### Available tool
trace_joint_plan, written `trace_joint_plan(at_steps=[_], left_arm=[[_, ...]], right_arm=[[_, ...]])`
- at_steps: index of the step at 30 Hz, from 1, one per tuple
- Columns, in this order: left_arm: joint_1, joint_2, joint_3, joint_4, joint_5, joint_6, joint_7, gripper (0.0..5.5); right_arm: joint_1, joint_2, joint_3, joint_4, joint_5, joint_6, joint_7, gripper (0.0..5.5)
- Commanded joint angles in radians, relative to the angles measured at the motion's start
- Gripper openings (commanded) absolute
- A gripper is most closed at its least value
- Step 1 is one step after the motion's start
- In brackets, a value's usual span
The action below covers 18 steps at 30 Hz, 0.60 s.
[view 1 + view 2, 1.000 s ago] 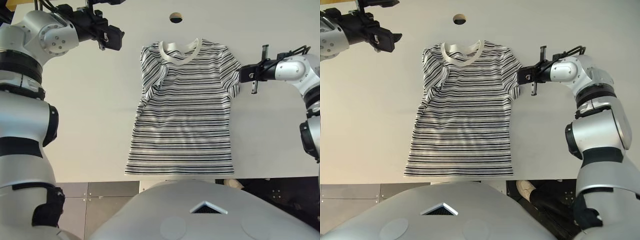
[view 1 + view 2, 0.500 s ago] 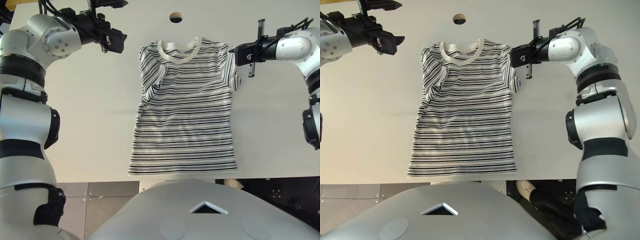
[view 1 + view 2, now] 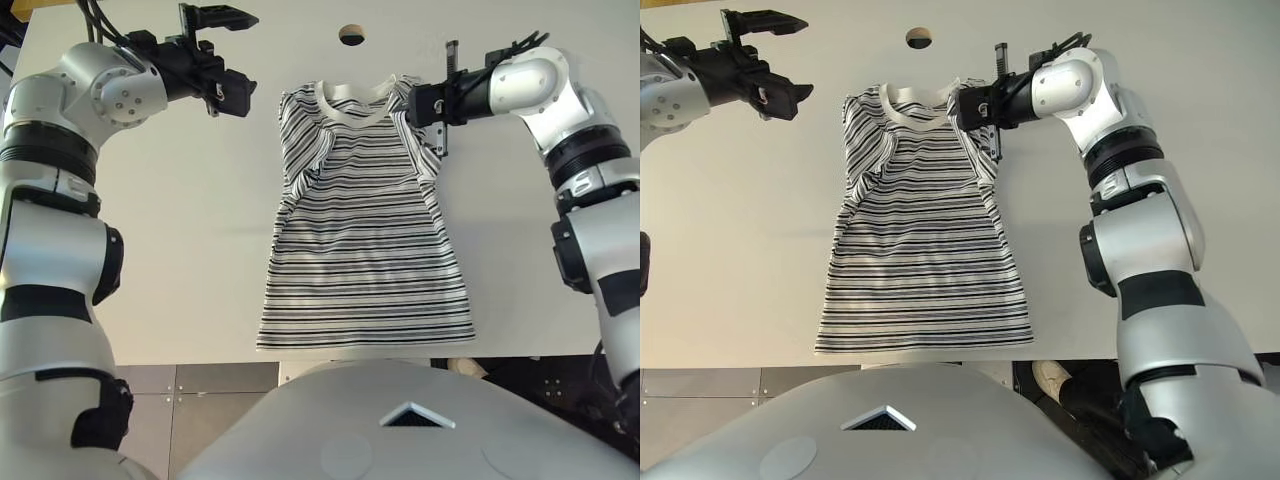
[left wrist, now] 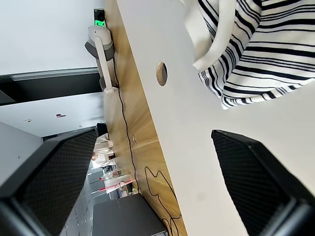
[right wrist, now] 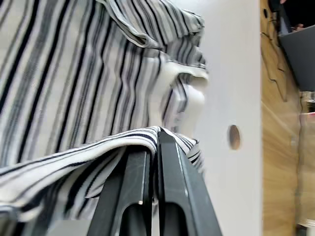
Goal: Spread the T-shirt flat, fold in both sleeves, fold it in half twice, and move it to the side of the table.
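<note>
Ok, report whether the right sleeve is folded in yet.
Partly folded: the right claw, shut on the right sleeve, holds it lifted over the chest of the T-shirt, not laid flat.

On my right wrist camera the shirt is smeared with blur, and the sleeve draped over the right gripper covers its tips. On the left wrist camera the frame cuts the shirt off past its collar. The left gripper has fingers that read as dark, out-of-focus blocks, clipped at the edge.
</note>
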Motion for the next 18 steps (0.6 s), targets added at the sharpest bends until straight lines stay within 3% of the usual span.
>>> trace_joint_plan(at_steps=[1, 8, 13, 15, 18], left_arm=[[0.021, 0.007, 0.01, -0.013, -0.012, 0.006, -0.01, 4.31], [0.042, 0.007, 0.016, -0.023, -0.021, 0.011, -0.013, 4.31], [0.056, 0.005, 0.016, -0.03, -0.029, 0.007, -0.024, 4.31], [0.078, 0.016, 0.017, -0.084, -0.055, -0.024, -0.071, 4.31], [0.186, 0.094, 0.016, -0.315, -0.216, -0.072, -0.275, 4.31]], right_arm=[[0.018, 0.012, 0.023, -0.03, -0.005, 0.047, 0.052, 0.47], [0.034, 0.025, 0.043, -0.059, -0.004, 0.076, 0.065, 1.66], [-0.008, 0.04, -0.025, -0.066, 0.075, 0.124, 0.087, 2.44], [-0.02, 0.011, -0.039, -0.087, 0.091, 0.129, 0.109, 2.62], [0.024, -0.087, -0.049, -0.226, 0.119, 0.121, 0.193, 2.62]])
